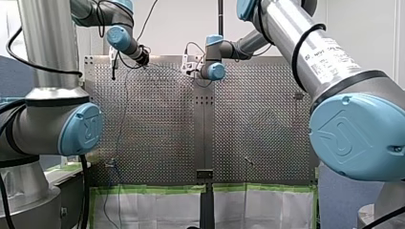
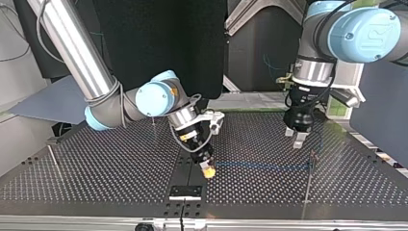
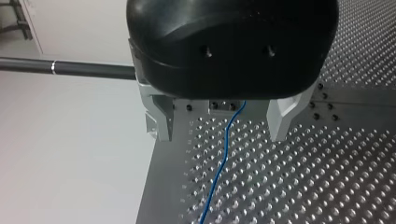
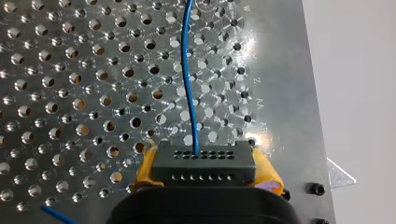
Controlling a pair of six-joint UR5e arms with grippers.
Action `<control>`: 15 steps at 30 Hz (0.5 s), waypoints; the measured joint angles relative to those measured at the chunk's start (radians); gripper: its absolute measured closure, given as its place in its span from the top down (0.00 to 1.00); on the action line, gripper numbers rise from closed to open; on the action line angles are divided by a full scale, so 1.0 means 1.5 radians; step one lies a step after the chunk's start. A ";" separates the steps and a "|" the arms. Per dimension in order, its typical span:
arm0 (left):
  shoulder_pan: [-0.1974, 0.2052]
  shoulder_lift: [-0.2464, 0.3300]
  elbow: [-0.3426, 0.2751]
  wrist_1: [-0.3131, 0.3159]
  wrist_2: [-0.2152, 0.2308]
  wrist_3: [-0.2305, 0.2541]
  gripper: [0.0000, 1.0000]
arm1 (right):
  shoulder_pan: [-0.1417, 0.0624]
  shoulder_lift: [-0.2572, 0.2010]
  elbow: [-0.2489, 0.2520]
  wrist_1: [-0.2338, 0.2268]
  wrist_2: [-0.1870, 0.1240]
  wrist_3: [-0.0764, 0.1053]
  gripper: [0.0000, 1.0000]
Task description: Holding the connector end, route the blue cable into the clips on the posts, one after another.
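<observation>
Top view: blue cable [image 2: 260, 165] runs right from my right claw [image 2: 208, 169] toward a post [image 2: 308, 178], maybe unclipped. Left wrist: my left claw [image 3: 220, 133] released above it. Right wrist: connector [image 4: 203, 163] clenched; tugging could slip it

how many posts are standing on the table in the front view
4. A far-left post, a mid-right post, a near-left post and a near-right post, the last two closest to the camera. Others may be hidden.
</observation>
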 joint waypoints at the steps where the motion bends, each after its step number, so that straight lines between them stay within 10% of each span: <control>1: -0.003 -0.005 0.005 0.000 0.001 0.000 1.00 | 0.001 0.000 0.000 -0.001 0.000 0.000 0.00; 15: -0.028 -0.077 0.079 0.000 -0.025 0.007 1.00 | 0.002 -0.001 -0.001 -0.002 -0.011 -0.011 0.00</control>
